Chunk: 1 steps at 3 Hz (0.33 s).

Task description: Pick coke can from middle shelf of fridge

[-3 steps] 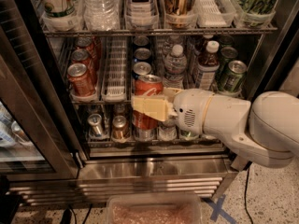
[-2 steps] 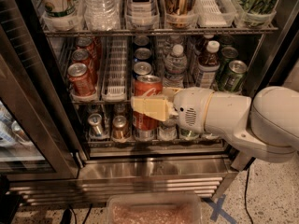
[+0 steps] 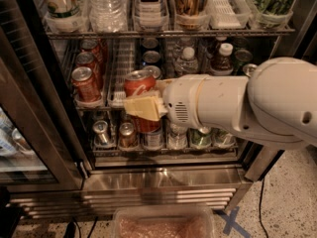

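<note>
While the gripper (image 3: 142,109) sat at centre frame, clamped across the middle of the can (image 3: 138,86), we judged the grasp the main hazard. One pale finger (image 3: 134,106) crossed only a narrow band of the red wall, so a quick pull could let the can tilt or slide out.

The can stood upright in front of the shelf (image 3: 117,104), its silver top just below the rack above and its lower body overlapping the bottom row of cans (image 3: 128,133). A steep lift could strike that upper rack. A low withdrawal could catch the base on the shelf's front lip. A sideways drift toward frame left could knock the white plastic divider close beside it.

Several things stayed out of our view:
- The second finger lay behind the can, so we inferred its contact rather than saw it.
- We could not tell whether the can's base touched the shelf or hung clear of it.
- The gripper covered most of the white script.
- The arm (image 3: 247,103) hid much of the shelf's right half, leaving only the tops of some bottles (image 3: 224,58).
- The fridge (image 3: 163,175) was cut off above its upper rack.
</note>
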### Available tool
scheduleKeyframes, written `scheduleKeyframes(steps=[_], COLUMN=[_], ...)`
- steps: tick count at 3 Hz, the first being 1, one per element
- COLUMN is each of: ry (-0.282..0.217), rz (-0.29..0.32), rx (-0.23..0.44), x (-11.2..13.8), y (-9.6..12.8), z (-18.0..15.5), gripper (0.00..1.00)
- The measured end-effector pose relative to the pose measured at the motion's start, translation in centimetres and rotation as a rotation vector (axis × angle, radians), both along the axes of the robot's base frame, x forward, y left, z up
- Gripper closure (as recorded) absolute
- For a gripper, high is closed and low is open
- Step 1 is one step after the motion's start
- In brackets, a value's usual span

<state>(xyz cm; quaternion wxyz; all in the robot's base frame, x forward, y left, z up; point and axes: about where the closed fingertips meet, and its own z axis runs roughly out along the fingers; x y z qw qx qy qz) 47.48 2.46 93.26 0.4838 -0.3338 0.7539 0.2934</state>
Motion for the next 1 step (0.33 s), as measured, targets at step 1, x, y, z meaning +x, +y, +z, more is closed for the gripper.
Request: scheduleKeyframes(steps=[1], ry=[-0.006], rz=[0.004], rx=[-0.011], x=[-0.18], y=[0.30], z=[0.16], gripper=[1.00])
